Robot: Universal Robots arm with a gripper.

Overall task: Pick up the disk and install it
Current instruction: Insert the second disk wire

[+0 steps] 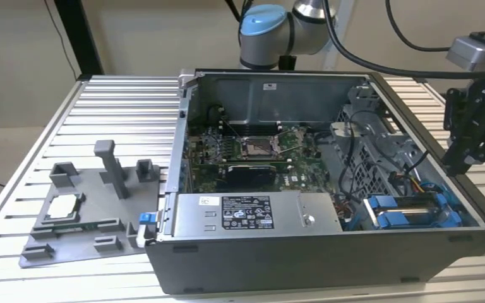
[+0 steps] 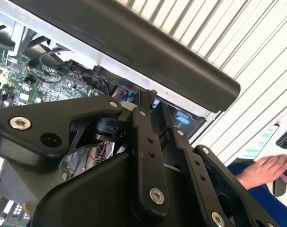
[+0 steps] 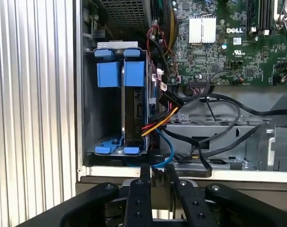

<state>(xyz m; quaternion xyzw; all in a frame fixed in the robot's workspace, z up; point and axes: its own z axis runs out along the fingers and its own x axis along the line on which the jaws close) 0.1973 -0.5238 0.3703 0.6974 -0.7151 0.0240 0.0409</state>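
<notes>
Print on the white label [image 1: 240,211] is too small to read.

Disk [image 3: 134,101] in blue frame, on edge, seated in case's drive bay, cables plugged in.

Ribbed metal table [image 1: 116,107], open computer case [image 1: 327,252] standing on it, grey fixture tray [image 1: 78,237] beside the case

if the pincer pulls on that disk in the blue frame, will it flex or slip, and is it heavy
The disk looks like a rigid metal block, so it probably won't flex and is likely heavy for its size. Its blue frame is plastic and may give slightly. The cables at its side would likely resist a pull.
</notes>
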